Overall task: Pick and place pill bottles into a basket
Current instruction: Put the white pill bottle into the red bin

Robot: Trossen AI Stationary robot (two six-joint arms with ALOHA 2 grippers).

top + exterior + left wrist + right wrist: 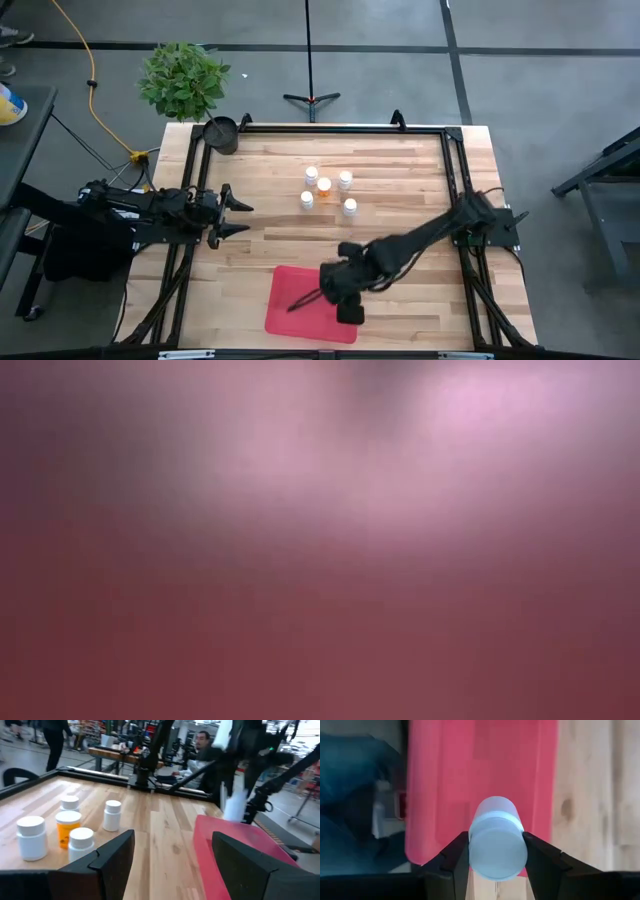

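Five small pill bottles (326, 190) with white caps stand upright in a cluster on the wooden table, far of centre. One has an orange body (68, 829). The basket, a flat red tray (300, 310), lies at the near edge. My right gripper (496, 845) hangs over the tray (470, 775) and is shut on a sixth, pale bottle (496, 820). That bottle also shows in the left wrist view (233, 802). My left gripper (238, 214) waits open and empty at the table's left side, with the cluster ahead of it. The low view is a blur of red and pink. My right gripper pinches the bottle at its cap end (497, 855) between its two fingers (457, 857), one on each side of the cap. The fingers come from above, pointing down. The bottle hangs about upright below them, lifted clear above the red tray.
A small dark round pot (221, 133) and a green plant (183, 78) stand at the far left corner. A dark frame (330, 128) edges the table. People (200, 742) and benches show in the room beyond. Bare wood (400, 180) lies to the right of the cluster.
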